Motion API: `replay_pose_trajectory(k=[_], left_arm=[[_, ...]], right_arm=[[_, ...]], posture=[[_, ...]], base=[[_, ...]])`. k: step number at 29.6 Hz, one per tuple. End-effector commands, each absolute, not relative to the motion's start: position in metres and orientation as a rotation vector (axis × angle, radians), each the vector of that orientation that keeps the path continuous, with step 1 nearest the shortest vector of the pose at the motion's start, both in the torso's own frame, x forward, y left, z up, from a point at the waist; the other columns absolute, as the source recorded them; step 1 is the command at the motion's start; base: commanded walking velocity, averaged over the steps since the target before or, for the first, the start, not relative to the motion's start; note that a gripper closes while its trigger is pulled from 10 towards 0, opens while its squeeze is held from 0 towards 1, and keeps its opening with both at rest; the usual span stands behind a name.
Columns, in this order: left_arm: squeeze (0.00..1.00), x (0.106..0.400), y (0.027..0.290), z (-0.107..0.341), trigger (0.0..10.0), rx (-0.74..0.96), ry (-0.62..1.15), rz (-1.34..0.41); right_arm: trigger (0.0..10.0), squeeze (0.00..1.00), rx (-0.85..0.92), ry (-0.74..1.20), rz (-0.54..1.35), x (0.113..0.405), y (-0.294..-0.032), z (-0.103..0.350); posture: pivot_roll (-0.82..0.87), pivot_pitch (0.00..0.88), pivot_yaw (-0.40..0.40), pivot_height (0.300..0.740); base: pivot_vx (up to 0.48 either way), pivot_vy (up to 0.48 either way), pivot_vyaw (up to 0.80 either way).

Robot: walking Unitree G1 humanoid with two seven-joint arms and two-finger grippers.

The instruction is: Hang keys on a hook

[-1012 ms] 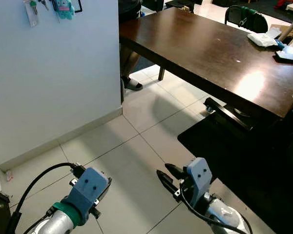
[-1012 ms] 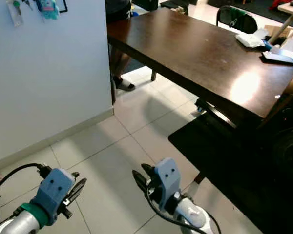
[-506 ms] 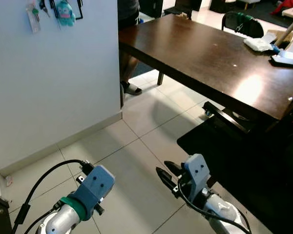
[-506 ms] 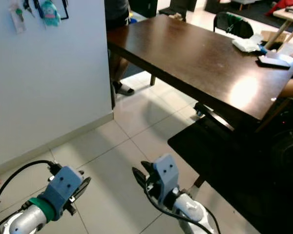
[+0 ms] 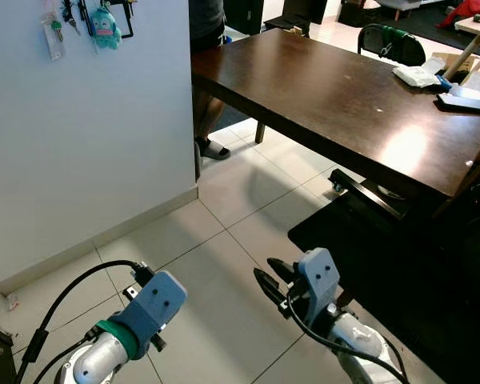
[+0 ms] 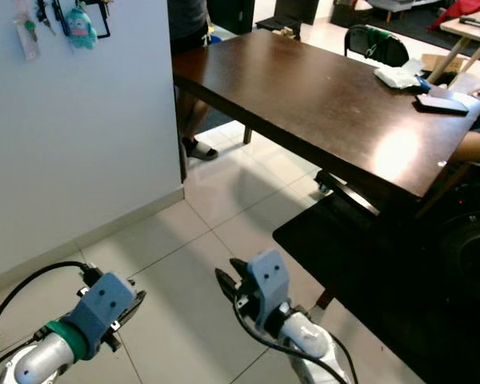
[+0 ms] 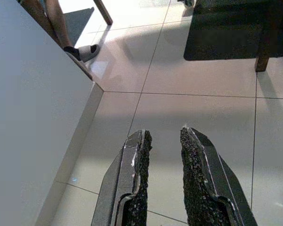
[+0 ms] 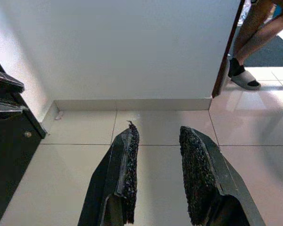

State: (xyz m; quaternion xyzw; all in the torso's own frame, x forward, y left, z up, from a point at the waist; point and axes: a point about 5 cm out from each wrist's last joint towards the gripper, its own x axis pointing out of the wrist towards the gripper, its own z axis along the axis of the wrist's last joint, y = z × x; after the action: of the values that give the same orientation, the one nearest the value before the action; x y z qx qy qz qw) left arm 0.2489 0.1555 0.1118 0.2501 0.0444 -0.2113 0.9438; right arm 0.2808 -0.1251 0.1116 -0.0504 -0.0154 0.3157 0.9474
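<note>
Keys (image 5: 58,24) already hang at wall's (image 5: 104,136) top corner beside teal charm (image 5: 106,26); my left gripper (image 7: 162,179) and right gripper (image 8: 160,176) both slightly parted, empty, high over floor tiles (image 5: 224,240). Risk: reaching up could knock keys off hook

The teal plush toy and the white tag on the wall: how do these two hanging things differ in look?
The teal plush toy is teal and plump, with a small face; the white tag is pale, flat and narrow. The toy hangs nearer the wall's corner, the tag farther from it, with dark keys between them. Both hang high on the white wall, far above the two grippers, left and right.
</note>
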Motion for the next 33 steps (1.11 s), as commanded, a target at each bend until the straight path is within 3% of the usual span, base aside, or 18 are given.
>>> replay_pose_trajectory(k=[1, 33], left_arm=[[0.0, 0.248, 0.16, 0.11, 10.0, 0.5, 0.106, -0.439], [0.0, 0.251, 0.16, 0.11, 10.0, 0.492, 0.1, -0.451]], right_arm=[[10.0, 0.0, -0.101, -0.012, 0.641, 0.28, -0.123, 0.108], [10.0, 0.0, -0.105, -0.044, 0.579, 0.281, -0.132, 0.112]], posture=[[0.01, 0.103, 0.082, 0.74], [-0.03, 0.124, 0.078, 0.74]], base=[[0.0, 0.0, 0.0], [0.0, 0.0, 0.0]])
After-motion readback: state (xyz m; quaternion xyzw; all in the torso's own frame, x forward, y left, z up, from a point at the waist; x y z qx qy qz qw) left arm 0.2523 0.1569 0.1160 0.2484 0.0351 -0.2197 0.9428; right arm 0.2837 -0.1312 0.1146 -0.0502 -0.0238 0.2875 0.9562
